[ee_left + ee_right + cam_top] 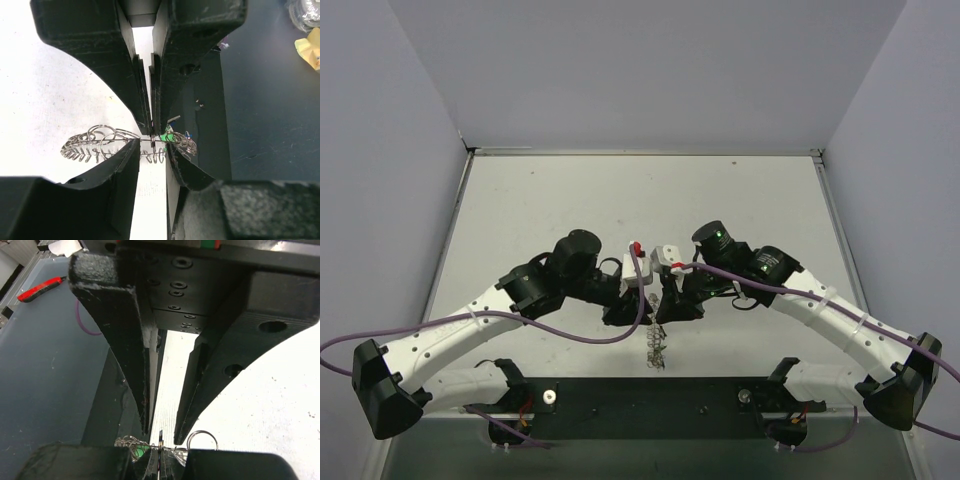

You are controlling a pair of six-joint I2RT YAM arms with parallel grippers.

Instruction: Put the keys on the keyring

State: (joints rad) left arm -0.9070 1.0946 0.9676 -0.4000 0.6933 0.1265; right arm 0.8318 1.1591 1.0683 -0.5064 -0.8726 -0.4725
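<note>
The keyring [85, 148] shows edge-on and spring-like in the left wrist view, with small split rings on it. It hangs well above the table. A green key head [164, 136] and a blue one [186, 134] sit at its right end. My right gripper [160, 460] is shut on the keyring's wire, which also shows from the left wrist [151, 129]. My left gripper [152, 150] is open, and its fingers straddle the keyring without closing on it. It also shows in the right wrist view [162, 432]. Other keys are hidden.
A black strip [650, 400] runs along the table's near edge under the grippers. White walls [650, 70] close in the table. Off the table lie a red tool [40, 289] and a yellow object [310, 47].
</note>
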